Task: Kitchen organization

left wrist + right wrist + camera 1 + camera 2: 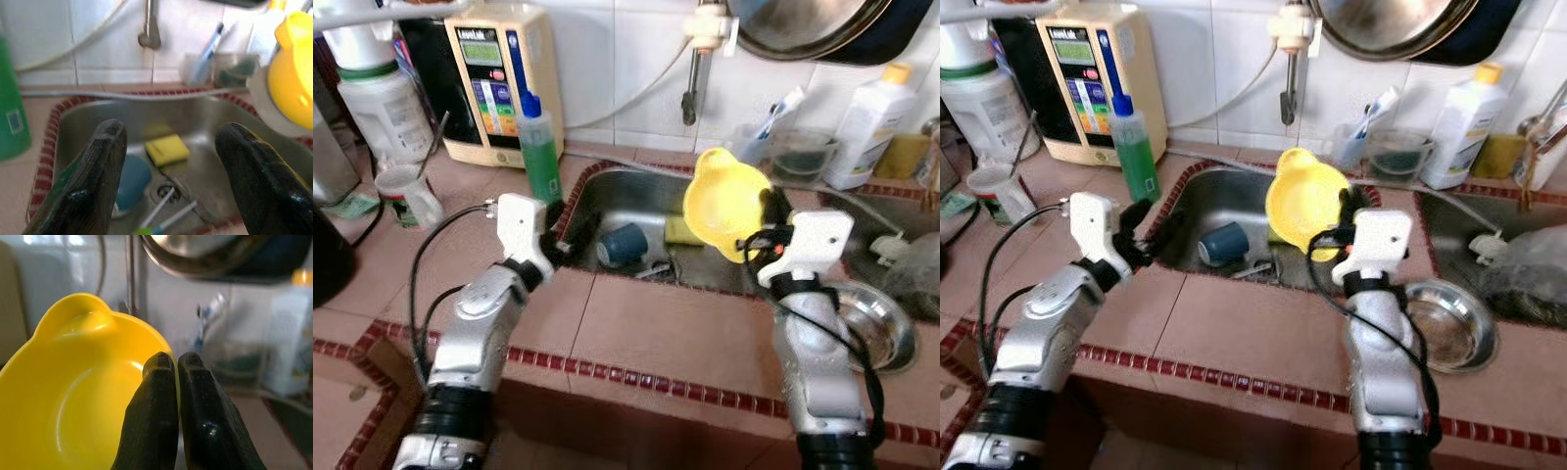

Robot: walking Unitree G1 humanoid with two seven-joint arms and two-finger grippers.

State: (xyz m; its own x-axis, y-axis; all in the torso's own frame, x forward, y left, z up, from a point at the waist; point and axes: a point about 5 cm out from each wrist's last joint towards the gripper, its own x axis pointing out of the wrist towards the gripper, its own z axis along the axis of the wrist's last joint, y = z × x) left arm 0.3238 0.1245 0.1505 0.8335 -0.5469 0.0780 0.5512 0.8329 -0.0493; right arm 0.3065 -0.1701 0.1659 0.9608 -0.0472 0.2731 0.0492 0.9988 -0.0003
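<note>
No text is legible; the cream wall unit [497,78] carries a blurred, unreadable label.

pan [822,29]: cut off by top edge | blue cup [623,244]: contents hidden | shelf bottles [288,347]: blurred

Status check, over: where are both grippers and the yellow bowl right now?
Right gripper shut on yellow bowl rim, held tilted above sink. Left gripper open at sink's left edge. Blue cup, yellow sponge in basin below.
</note>
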